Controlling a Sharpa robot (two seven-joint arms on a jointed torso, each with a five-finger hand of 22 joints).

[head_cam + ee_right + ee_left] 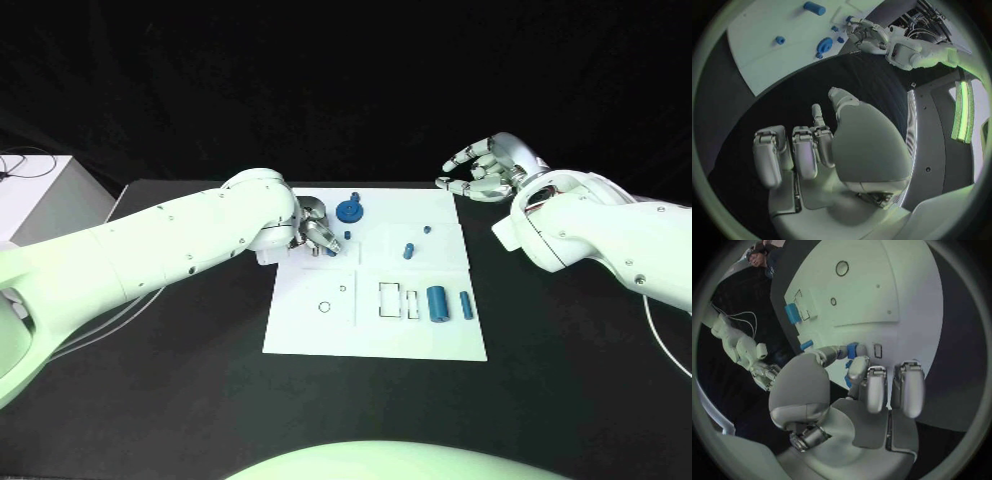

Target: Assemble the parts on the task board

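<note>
Here we judge the small blue plastic peg (pixel 856 349) light, rigid and somewhat slick, best taken across its short sides. It sits pinched in our left hand (pixel 315 236) at the far-left part of the flat white task board (pixel 433 345), fingertips angled down over it. Our right hand (pixel 483 168) hovers off the board's far corner, fingers loosely curled, holding nothing.

Left white arm (pixel 159 250) comes in low, reaching toward middle. Left silver hand (pixel 316 237) points down, fingers curled in close, pinching small blue part (pixel 856 350) between thumb and finger. Right white arm (pixel 613 235) bent, raised. Right silver hand (pixel 483 170) up high, fingers loosely curled, holding nothing.
</note>
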